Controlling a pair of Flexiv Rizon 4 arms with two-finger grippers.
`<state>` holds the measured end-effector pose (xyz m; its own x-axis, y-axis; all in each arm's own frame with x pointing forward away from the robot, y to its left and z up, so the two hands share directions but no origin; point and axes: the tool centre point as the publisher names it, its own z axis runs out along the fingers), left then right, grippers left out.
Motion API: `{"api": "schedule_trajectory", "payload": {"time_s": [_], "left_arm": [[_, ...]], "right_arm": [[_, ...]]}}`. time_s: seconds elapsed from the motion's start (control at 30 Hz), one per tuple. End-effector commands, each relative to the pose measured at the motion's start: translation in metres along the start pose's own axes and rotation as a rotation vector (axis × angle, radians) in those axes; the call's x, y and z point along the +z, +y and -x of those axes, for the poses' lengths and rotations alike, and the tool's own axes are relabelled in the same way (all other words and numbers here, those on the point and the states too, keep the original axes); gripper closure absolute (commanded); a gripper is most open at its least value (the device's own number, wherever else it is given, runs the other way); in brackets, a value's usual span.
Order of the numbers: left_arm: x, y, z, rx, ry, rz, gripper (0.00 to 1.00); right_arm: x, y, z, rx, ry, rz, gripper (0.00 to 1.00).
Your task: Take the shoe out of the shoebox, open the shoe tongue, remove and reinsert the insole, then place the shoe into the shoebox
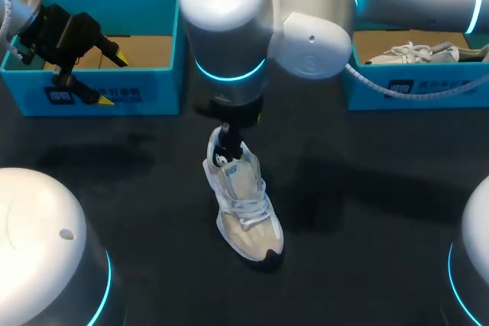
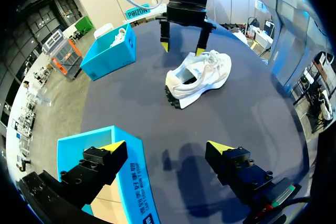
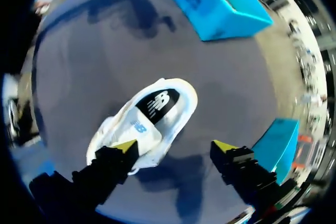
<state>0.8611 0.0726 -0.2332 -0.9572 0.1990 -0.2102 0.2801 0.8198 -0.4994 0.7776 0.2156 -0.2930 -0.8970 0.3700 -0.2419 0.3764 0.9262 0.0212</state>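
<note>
head view: a pale shoe (image 1: 244, 205) stands upright on its sole in the middle of the dark surface (image 1: 367, 227), toe toward the near edge, heel toward the far side. the right arm (image 1: 306, 32) comes in from the right and reaches past the middle, and its right jaws hang just above the shoe's heel opening. the left shoebox (image 1: 99, 85), blue, sits at the far left with its brown floor showing. the left jaws are over its front wall. the right shoebox (image 1: 416, 91) sits at the far right, well apart from the shoe, with a second shoe (image 1: 409, 53) lying in it.

left wrist view: the left jaws are wide apart with nothing between them. one yellow tip (image 2: 113, 146) is over the rim of the left shoebox (image 2: 123, 177), the other is over bare surface. ahead of them the shoe (image 2: 199, 74) rests side-on. the right jaws are above it, spread, with both yellow tips clear of the upper. the right shoebox (image 2: 113, 53) lies beyond.

right wrist view: looking straight down, the right jaws are apart. one yellow tip (image 3: 126, 145) is over the shoe's (image 3: 118, 129) side edge, whether touching it i cannot tell. the other tip is over bare surface, beside the shoe. inside the shoe's opening the dark insole (image 3: 157, 104) is in place.
</note>
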Motion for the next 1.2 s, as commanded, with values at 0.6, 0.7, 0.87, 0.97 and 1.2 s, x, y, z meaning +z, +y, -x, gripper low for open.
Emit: {"api": "schedule_trajectory", "payload": {"time_s": [0.6,0.7,0.87,0.97,1.2], "left_arm": [[0.0,0.0,0.001,0.0,0.002,0.004,0.0],[0.0,0.0,0.001,0.0,0.002,0.004,0.0],[0.0,0.0,0.001,0.0,0.002,0.004,0.0],[0.0,0.0,0.001,0.0,0.002,0.004,0.0],[0.0,0.0,0.001,0.0,0.002,0.004,0.0]], "right_arm": [[0.029,0.057,0.02,-0.355,-0.032,0.096,0.0],[0.037,0.065,0.025,-0.404,-0.022,0.102,0.0],[0.047,0.078,0.033,-0.533,-0.022,0.136,0.0],[0.054,0.079,0.036,-0.626,-0.028,0.121,0.0],[0.065,0.083,0.037,-0.735,-0.062,0.101,0.0]]}}
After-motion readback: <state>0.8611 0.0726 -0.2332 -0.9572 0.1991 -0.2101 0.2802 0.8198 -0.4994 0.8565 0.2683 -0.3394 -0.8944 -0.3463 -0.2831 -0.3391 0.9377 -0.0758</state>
